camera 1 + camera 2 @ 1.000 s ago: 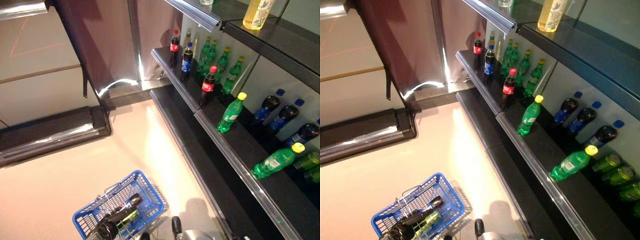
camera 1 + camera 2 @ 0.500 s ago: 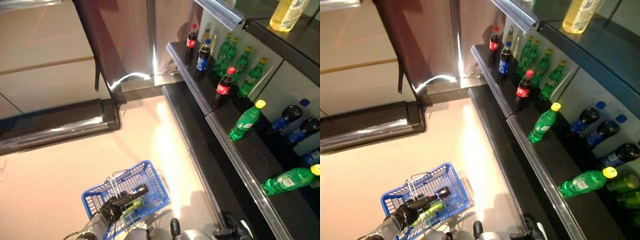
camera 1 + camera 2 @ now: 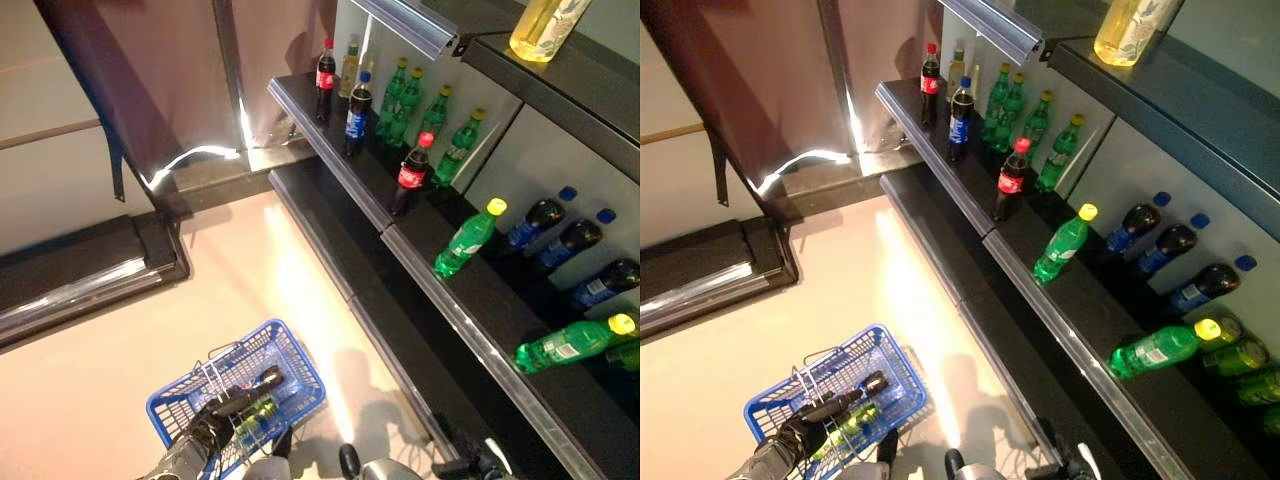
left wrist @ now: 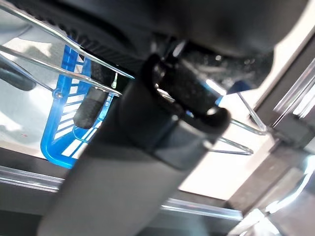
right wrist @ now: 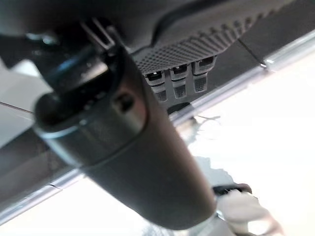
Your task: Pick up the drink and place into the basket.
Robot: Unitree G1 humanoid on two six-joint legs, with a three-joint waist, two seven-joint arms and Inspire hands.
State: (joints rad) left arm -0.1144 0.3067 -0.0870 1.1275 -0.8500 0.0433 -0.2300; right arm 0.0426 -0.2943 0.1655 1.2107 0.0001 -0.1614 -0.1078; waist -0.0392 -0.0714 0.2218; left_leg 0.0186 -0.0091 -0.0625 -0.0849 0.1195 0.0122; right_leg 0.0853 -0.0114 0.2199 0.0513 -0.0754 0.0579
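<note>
The blue basket (image 3: 285, 365) hangs low at the lower left, held off the pale floor. My left hand (image 3: 213, 428) is shut on its thin wire handles (image 4: 74, 64); its wrist view shows a dark finger (image 4: 189, 93) curled round the wires, with the basket's blue wall (image 4: 64, 128) past it. A green drink (image 3: 258, 412) lies in the basket. On the dark shelf (image 3: 330, 135) at the right stand a red-capped cola bottle (image 3: 411, 178) and a green bottle with a yellow cap (image 3: 465, 240). My right hand (image 5: 123, 147) is low at the bottom right (image 3: 478, 462), open and empty.
More drinks line the shelf: green bottles (image 3: 430, 120) at the back, dark blue-capped bottles (image 3: 535, 218), and a green bottle standing upright. A yellow bottle (image 3: 545, 25) stands on the upper shelf. A dark low platform (image 3: 80, 275) lies on the floor at the left.
The whole picture has shifted, so the camera has moved. The blue basket still hangs from my left hand at the lower left. My right hand stays low.
</note>
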